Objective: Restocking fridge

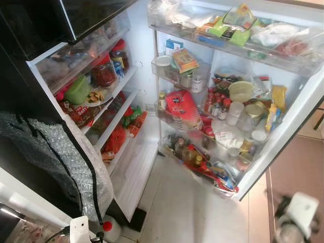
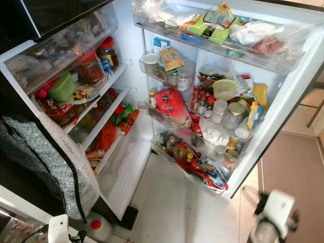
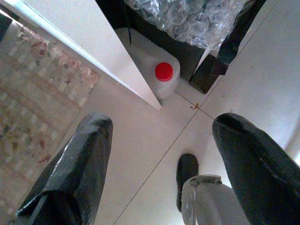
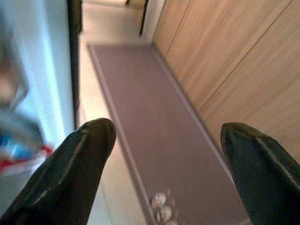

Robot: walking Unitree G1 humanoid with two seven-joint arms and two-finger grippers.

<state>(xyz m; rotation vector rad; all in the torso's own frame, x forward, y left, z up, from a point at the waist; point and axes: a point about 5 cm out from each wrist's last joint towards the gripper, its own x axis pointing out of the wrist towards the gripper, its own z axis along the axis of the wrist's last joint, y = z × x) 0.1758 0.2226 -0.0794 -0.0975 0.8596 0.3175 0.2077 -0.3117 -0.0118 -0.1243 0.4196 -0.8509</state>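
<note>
Left eye view: fridge (image 1: 144, 152) open, shelves crammed.

The fridge (image 1: 136, 172) stands open, its shelves and door racks (image 1: 202, 147) crowded with jars, bottles and packets.

Little print is legible. A red packet (image 1: 80, 114) on the fridge's middle shelf shows white lettering that looks like "Soft". Printing on the red bag (image 1: 182, 107) in the door rack is too small to read.
</note>
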